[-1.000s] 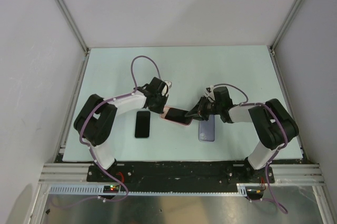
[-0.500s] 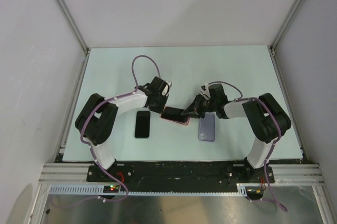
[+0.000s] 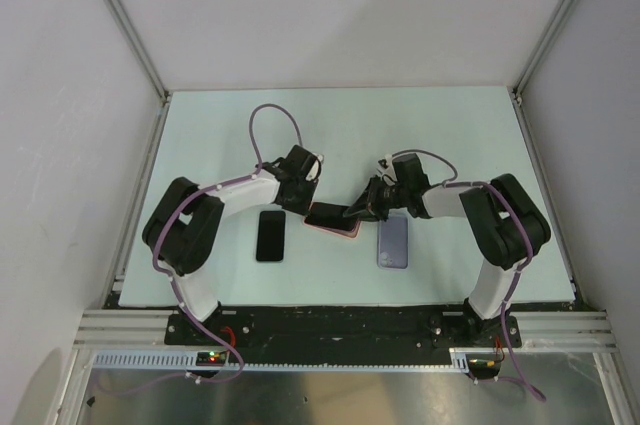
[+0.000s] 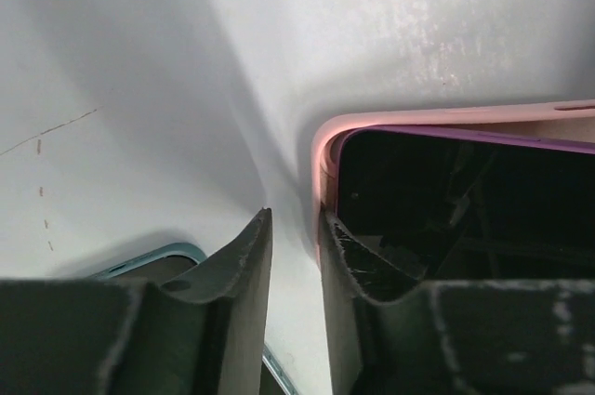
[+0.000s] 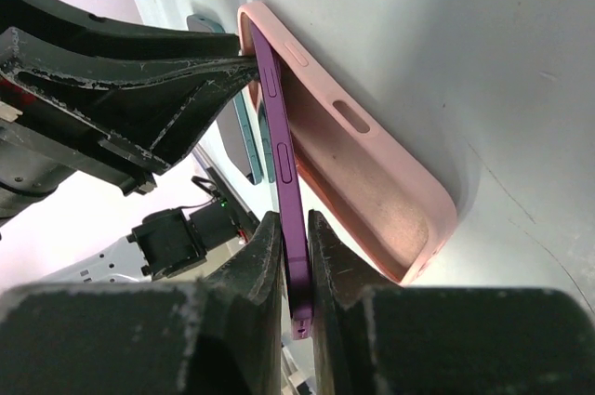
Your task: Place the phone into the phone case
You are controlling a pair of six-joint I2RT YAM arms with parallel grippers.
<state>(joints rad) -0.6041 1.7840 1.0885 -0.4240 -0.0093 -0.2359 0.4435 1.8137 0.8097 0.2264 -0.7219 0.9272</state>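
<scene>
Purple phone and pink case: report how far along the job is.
Done: one end of the purple phone sits inside the pink case. In hand: the right claw grips the phone's other end, tilted up; the left claw straddles the case's corner. Left: press the raised end in flat.

- You see the phone case (image 5: 372,172): pink, matt, smooth, rubbery.
- The phone (image 4: 465,218): glossy black face, satin purple edge.
- The left gripper (image 4: 294,217): black plastic fingers (image 4: 232,293), rough and scuffed.
- The table (image 4: 418,23): pale, matt, faintly speckled.
</scene>
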